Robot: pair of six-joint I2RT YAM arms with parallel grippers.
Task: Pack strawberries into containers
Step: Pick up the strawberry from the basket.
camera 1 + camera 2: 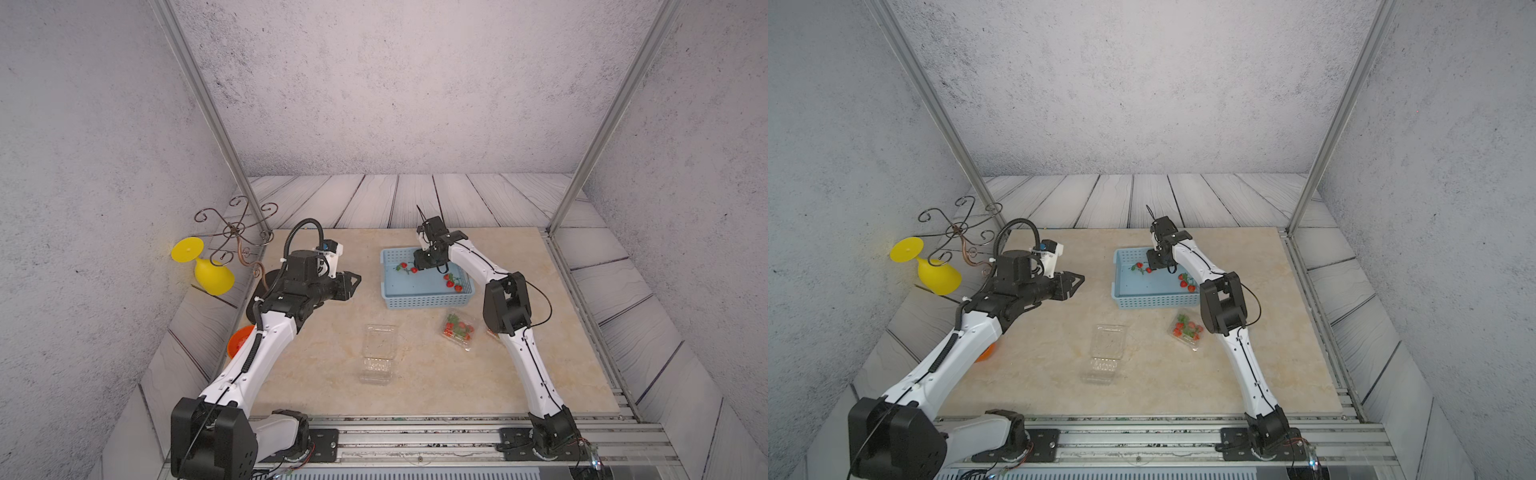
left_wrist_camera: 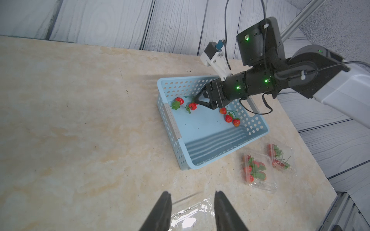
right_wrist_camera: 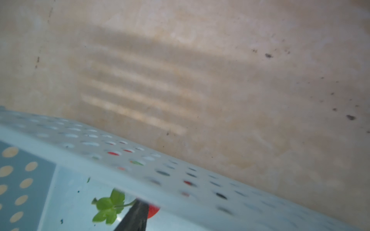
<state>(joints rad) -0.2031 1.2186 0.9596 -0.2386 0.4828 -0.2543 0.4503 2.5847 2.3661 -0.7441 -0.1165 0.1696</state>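
Both top views sit high above the near edge, looking down and toward the far wall across the whole worktop [image 1: 332,386]. My left wrist camera looks rightward past my left tool [image 2: 192,195] to the blue basket [image 2: 258,128], which every view shares. My right wrist camera sits very close to that basket's wall [image 3: 140,160], and its picture is blurred.

Loose red strawberries [image 2: 192,106] lie in the basket [image 2: 204,130]; clear containers [image 2: 258,170] hold others.
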